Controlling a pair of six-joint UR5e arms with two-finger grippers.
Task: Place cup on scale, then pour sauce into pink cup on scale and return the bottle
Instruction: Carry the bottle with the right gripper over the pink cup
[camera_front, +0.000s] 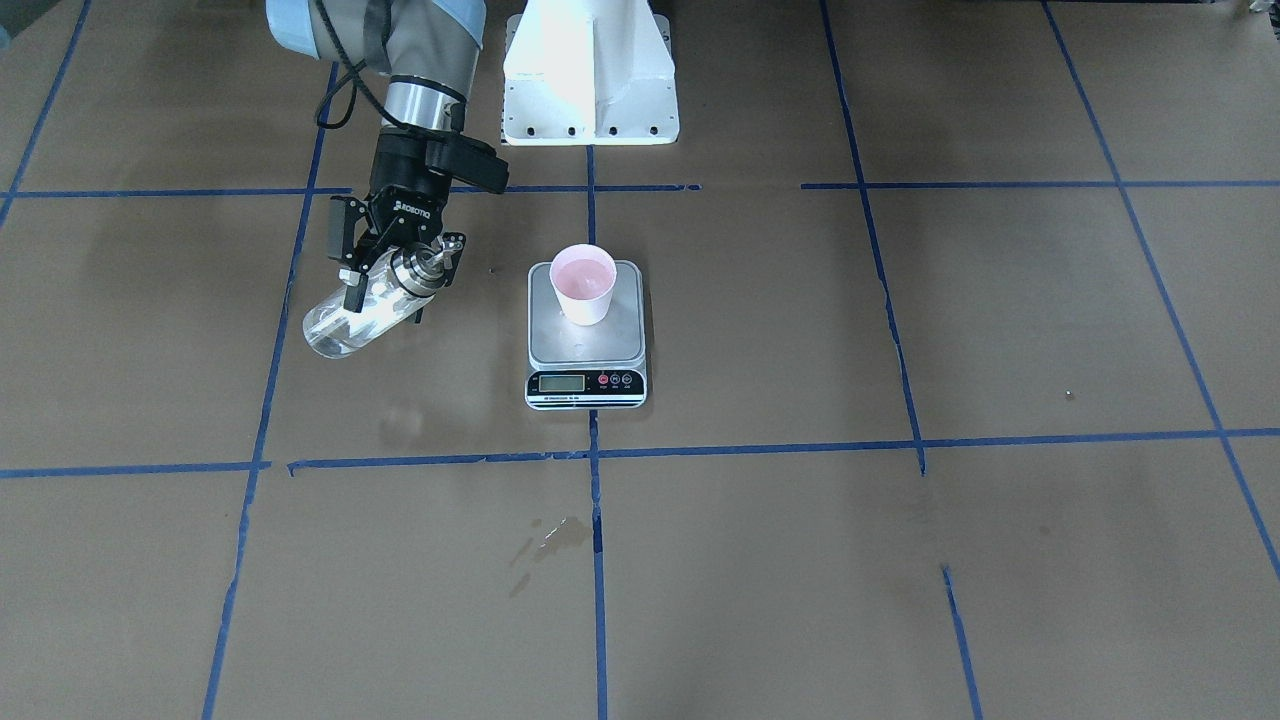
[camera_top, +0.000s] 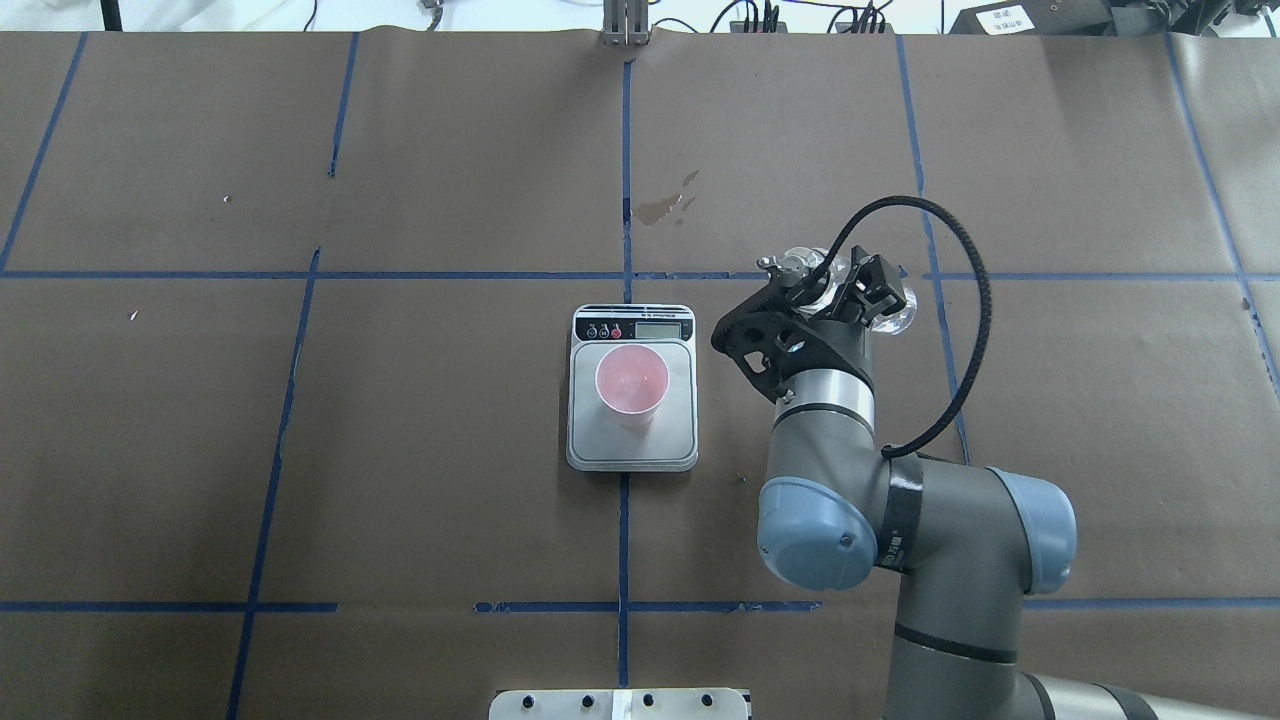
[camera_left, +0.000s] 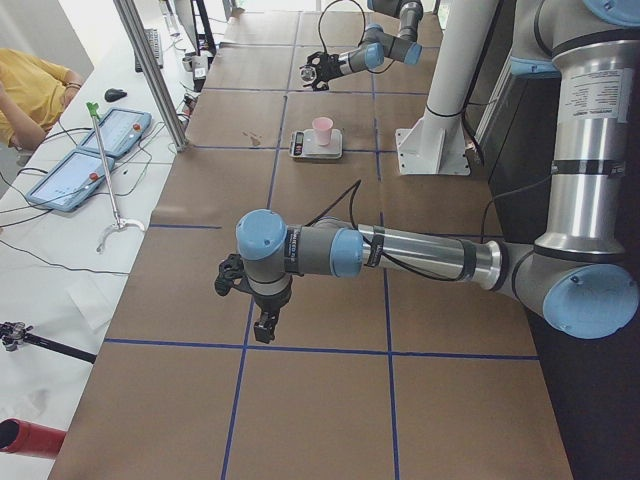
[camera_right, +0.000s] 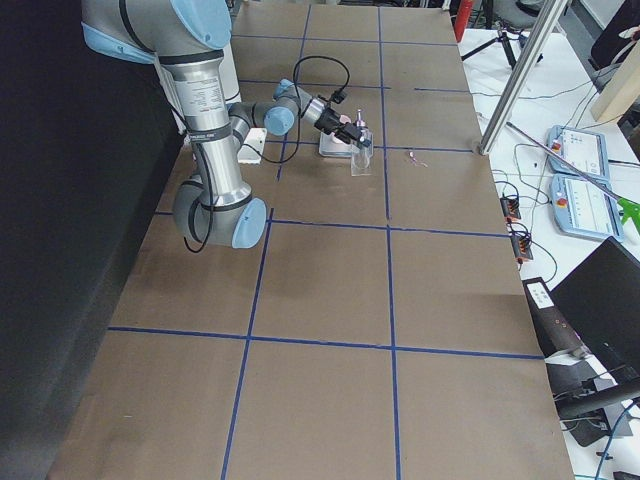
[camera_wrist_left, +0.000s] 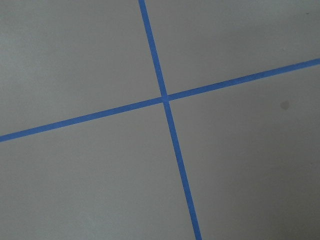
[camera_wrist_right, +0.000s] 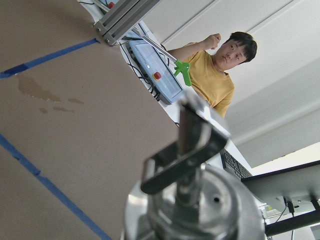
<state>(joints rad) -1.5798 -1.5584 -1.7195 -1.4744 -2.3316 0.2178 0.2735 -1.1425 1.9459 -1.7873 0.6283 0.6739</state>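
Currently pinches the tilted bottle (camera_front: 345, 322) near its neck in the right gripper (camera_front: 395, 275), beside the scale (camera_front: 585, 350) bearing the cup (camera_front: 585, 285), and risks dribbling sauce onto the bench (camera_front: 800, 320) by tipping further before reaching the cup's rim.

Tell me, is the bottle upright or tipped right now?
Tipped: the right gripper holds the bottle slanted, silver cap toward the scale, not over the cup.

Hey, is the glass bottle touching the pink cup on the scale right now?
Apart. The front-facing view shows the bottle tilted in the right gripper, with bare table between it and the scale holding the cup.
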